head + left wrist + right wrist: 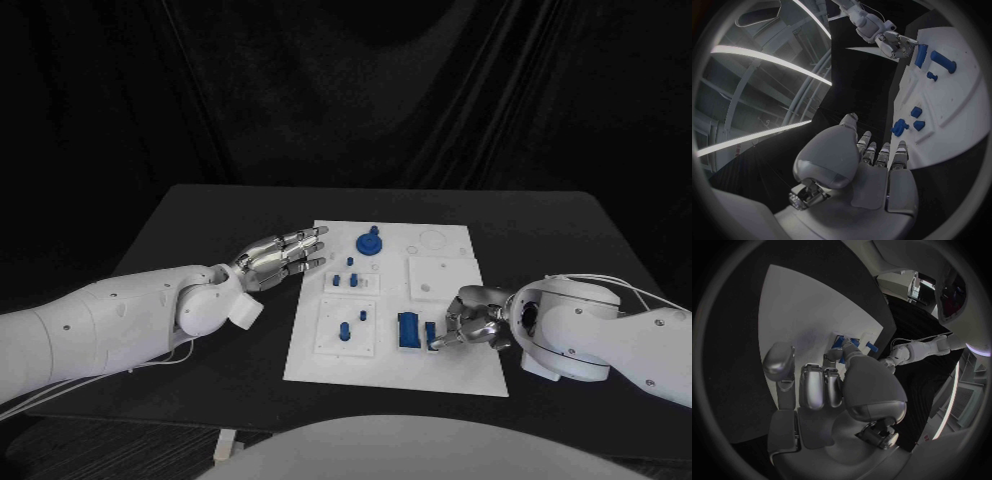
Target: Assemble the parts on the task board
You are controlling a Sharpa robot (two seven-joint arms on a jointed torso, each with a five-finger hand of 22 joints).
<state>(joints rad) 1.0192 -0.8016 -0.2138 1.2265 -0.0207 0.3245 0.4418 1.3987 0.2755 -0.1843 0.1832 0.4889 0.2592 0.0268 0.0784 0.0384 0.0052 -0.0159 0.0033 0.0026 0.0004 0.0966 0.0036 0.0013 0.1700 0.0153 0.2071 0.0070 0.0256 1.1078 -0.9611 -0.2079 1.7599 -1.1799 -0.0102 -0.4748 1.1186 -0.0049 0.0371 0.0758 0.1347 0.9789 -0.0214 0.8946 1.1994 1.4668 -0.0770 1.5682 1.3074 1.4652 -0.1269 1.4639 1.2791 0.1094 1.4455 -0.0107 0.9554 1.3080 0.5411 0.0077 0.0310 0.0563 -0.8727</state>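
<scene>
The white task board lies in the middle of the black table. On it are a round blue part at the far end, small blue pegs in the left column, and a blue block near the front. My right hand is over the board's right side with its fingers curled in. Its thumb and a finger hold nothing; a small blue part sits on the board beside the block. My left hand hovers flat at the board's left edge, fingers apart, holding nothing.
One white square inset sits on the board's right half near my right hand. The black table stretches round the board, and a dark curtain hangs behind it. Seen from the left wrist, the right hand is at the far end of the board.
</scene>
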